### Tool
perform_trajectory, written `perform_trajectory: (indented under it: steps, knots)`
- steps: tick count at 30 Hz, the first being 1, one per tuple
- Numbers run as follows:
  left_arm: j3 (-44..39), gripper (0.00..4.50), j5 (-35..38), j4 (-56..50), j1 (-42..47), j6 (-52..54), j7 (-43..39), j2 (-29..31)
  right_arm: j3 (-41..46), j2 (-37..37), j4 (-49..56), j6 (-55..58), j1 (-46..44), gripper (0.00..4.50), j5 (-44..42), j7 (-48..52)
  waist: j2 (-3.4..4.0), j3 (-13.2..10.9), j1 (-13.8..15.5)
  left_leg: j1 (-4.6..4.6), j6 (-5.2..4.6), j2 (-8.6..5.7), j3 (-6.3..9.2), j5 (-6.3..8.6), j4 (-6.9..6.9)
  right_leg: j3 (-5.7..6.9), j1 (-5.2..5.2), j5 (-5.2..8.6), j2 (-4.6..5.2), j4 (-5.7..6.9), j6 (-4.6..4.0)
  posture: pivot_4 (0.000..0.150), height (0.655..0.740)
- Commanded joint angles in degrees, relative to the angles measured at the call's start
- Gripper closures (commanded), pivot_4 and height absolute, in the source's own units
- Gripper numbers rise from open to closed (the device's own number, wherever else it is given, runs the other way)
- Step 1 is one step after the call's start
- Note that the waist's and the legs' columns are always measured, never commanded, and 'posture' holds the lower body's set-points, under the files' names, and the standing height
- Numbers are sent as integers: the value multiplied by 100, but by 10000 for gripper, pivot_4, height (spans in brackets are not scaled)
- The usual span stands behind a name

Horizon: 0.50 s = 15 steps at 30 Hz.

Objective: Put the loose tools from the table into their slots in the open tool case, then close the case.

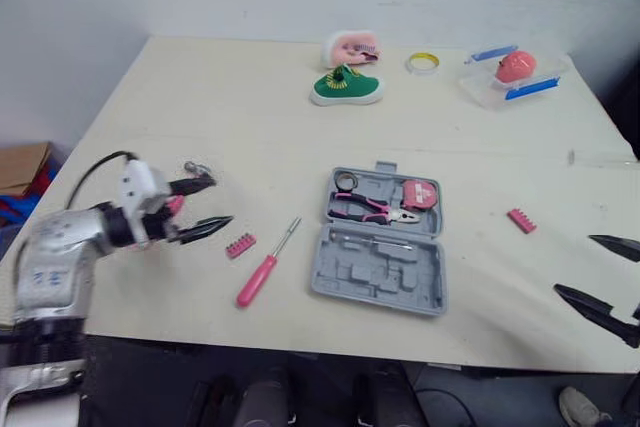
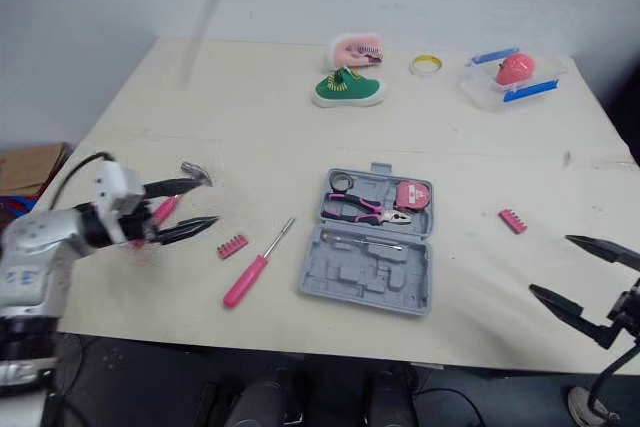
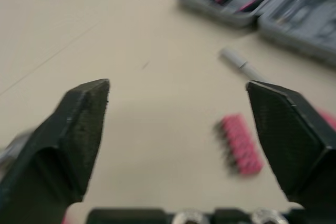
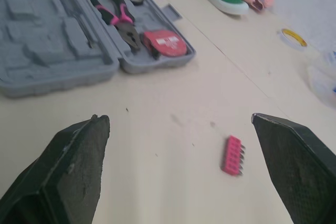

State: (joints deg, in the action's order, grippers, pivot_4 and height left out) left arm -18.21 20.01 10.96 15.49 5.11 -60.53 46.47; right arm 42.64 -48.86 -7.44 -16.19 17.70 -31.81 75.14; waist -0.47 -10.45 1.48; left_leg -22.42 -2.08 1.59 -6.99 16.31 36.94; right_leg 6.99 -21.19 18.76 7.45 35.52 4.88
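Observation:
The grey tool case (image 1: 377, 275) lies open at mid-table. Its far half holds pink-handled pliers (image 1: 372, 209), a pink tape measure (image 1: 420, 194) and a small ring (image 1: 346, 181). Left of the case lie a pink-handled screwdriver (image 1: 262, 272) and a pink bit holder (image 1: 240, 245). A second pink bit holder (image 1: 521, 220) lies right of the case. My left gripper (image 1: 220, 201) hovers open just left of the first bit holder, over a pink-handled tool with a metal head (image 1: 197, 169). Open too, my right gripper (image 1: 575, 265) is at the table's right front, apart from everything.
At the table's far side stand a green shoe (image 1: 346, 87), a pink object (image 1: 352, 47), a yellow ring (image 1: 423, 63) and a clear container (image 1: 512, 75) with a pink item. A cardboard box (image 1: 20, 167) sits on the floor left of the table.

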Motion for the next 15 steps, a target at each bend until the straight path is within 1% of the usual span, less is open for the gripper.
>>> perform_trajectory:
  steps: [1,3,5,7,8,11,12,13,15]
  knots:
    - [-588,439,-20,369,-135,-658,215,173,271,-203,-669,-531,-210,0,107,133,3,-2,-5,0,21,-1,0,14,0,0,-1,0,4,0,0,1500,7400]
    - [-1034,439,-264,989,-458,-1150,521,436,357,-284,-1358,-1073,-209,0,267,330,4,-2,-27,-2,24,-2,-8,19,1,-8,-7,-1,6,2,1,1500,7400]
    - [-1448,439,-333,1678,-928,-1458,581,744,481,-446,-2178,-1605,-157,0,436,400,1,-4,-77,-1,28,0,-14,21,-12,-10,-18,1,5,1,-3,1500,7400]
    - [-1851,439,-355,2397,-1370,-1764,769,969,647,-667,-3039,-2048,-219,0,561,200,-1,-5,-150,4,30,-1,-29,16,-49,-14,-30,7,4,-4,-11,1500,7400]
    - [-1950,439,-378,2641,-1552,-1906,830,1047,671,-743,-3349,-2190,-235,0,573,171,0,-6,-171,11,8,-2,-40,0,-66,-16,-32,9,4,-7,-12,1500,7400]
    - [-2220,439,-140,2971,-1868,-1822,701,1119,632,-897,-3955,-2500,-284,0,589,186,1,-9,-201,24,8,0,-59,-1,-83,-15,-35,11,5,-9,-13,1500,7400]
    - [-2323,439,16,2930,-1936,-1669,598,1097,613,-924,-4073,-2534,-317,0,577,183,-7,-13,-218,26,11,1,-61,0,-80,-18,-36,11,6,-5,-13,1500,7400]
    - [-2382,439,81,2896,-1987,-1612,586,1084,589,-939,-4151,-2530,-351,0,554,194,-13,-17,-230,30,37,2,-60,12,-78,-21,-35,9,7,-1,-10,1500,7400]
    - [-2502,439,178,2853,-2048,-1541,658,1047,512,-950,-4257,-2568,-416,0,544,249,-18,-19,-231,32,48,5,-56,4,-77,-23,-36,3,10,3,-14,1500,7400]
